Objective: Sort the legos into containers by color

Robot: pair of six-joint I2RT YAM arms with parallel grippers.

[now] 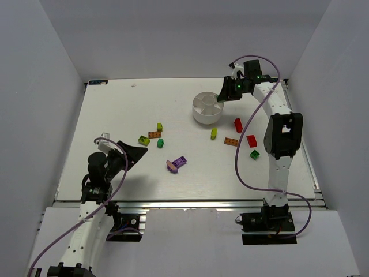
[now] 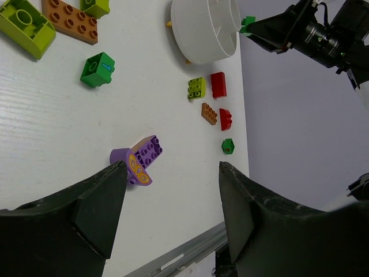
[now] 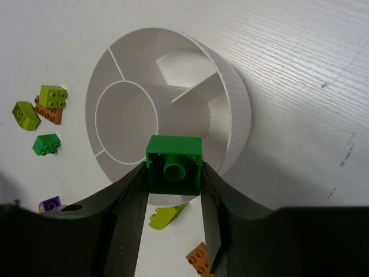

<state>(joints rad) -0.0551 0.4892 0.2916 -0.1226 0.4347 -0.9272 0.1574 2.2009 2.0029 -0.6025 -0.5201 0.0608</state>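
My right gripper (image 3: 174, 176) is shut on a dark green lego (image 3: 174, 164), held underside up above the near rim of the white dish (image 3: 233, 109). The dish's wedge containers and round centre well look empty. From above, the right gripper (image 1: 222, 96) hangs at the right edge of the dish (image 1: 199, 112). My left gripper (image 2: 170, 167) is open and empty above the table, near a purple lego (image 2: 144, 158). The left gripper (image 1: 135, 153) sits at the table's front left.
Loose legos lie on the table: yellow-green (image 1: 144, 140), orange (image 1: 154, 134), green (image 1: 160, 142) and purple (image 1: 177, 164) left of centre; yellow-green (image 1: 214, 133), red (image 1: 238, 124), orange (image 1: 230, 141), red (image 1: 251, 140) and green (image 1: 254, 154) by the right arm. White walls enclose the table.
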